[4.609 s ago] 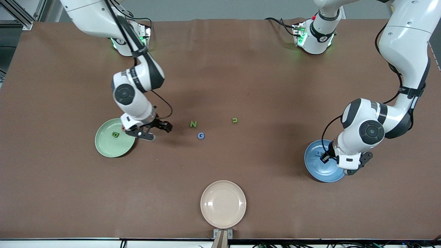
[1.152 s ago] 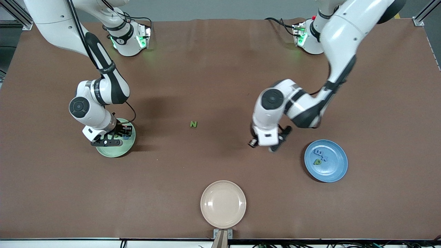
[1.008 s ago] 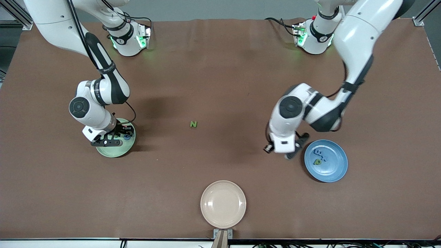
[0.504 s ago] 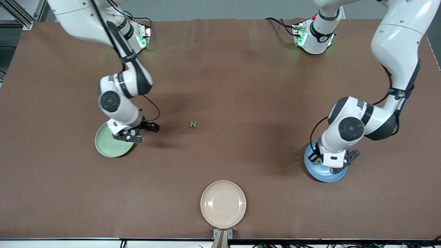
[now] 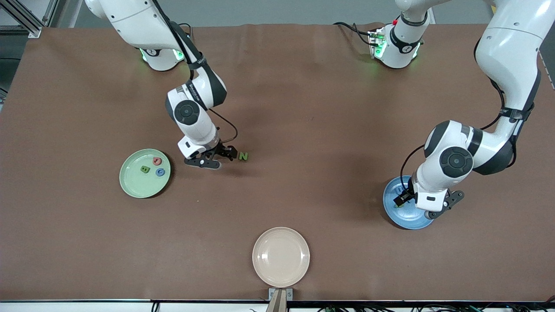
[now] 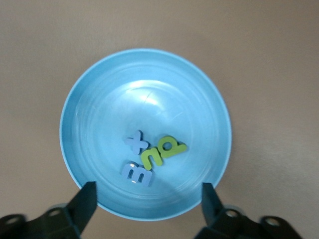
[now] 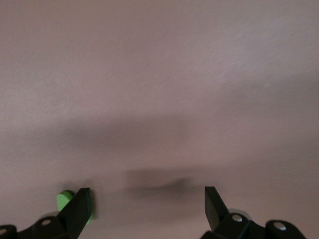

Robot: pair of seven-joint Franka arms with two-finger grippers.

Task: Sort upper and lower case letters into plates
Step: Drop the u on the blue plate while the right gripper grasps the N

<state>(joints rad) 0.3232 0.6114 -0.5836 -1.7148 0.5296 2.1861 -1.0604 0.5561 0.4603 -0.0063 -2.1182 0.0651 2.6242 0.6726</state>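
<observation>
A green letter N [image 5: 243, 156] lies on the brown table. My right gripper [image 5: 219, 158] is open and low beside it; in the right wrist view [image 7: 145, 201] the N [image 7: 64, 199] sits just outside one finger [image 7: 79, 206]. The pale green plate [image 5: 132, 184] holds a green, a red and a blue letter. My left gripper [image 5: 427, 208] is open and empty over the blue plate [image 5: 390, 204]. The left wrist view [image 6: 148, 199] shows the blue plate [image 6: 99, 89] holding two blue letters and two green ones.
A beige plate [image 5: 281, 256] stands empty near the table's front edge, nearer to the front camera than the N. Both arm bases stand along the table's back edge.
My right gripper has left the pale green plate, where a blue letter now lies, and moved to the N. My left gripper carried a green letter to the blue plate and let it go.
</observation>
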